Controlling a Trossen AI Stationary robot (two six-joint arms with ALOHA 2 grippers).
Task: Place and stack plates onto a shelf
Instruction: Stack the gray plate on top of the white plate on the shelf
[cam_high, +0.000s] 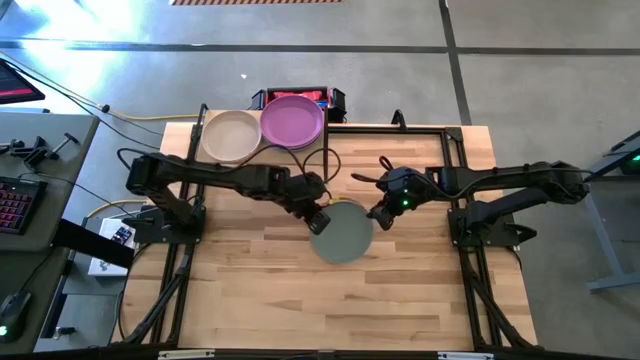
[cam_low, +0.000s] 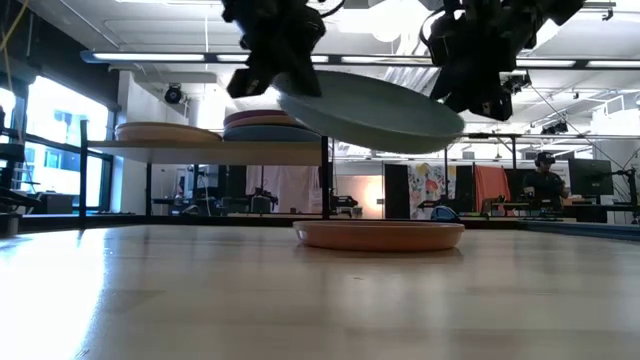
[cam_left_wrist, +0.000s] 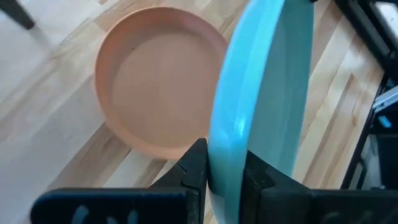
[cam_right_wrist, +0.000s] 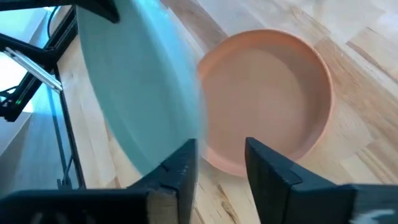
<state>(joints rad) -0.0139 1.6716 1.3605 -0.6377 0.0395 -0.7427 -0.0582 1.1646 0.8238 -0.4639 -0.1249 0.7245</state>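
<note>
- Left gripper (cam_high: 318, 218), centre of the overhead frame, is pinching the rim of a sage green plate (cam_high: 342, 232); in the left wrist view both fingers (cam_left_wrist: 194, 171) are pressing on the plate's edge (cam_left_wrist: 261, 106).
- Plate is hanging tilted in mid-air above the tabletop (cam_high: 400, 300), directly over a peach plate (cam_low: 380, 235) lying flat on the wood, centre of the low view.
- Right gripper (cam_high: 378, 215) is sitting just beside the plate's right edge, fingers (cam_right_wrist: 273, 171) spread apart w/ a gap btwn them, not clamping the rim.
- Shelf (cam_low: 200, 151), upper left in the low view, is carrying two stacks: cream plate (cam_high: 231, 135) on the left, purple plate (cam_high: 293, 122) on the right, side by side.
- Blue plate (cam_low: 270, 131) is showing beneath the purple one.
</note>
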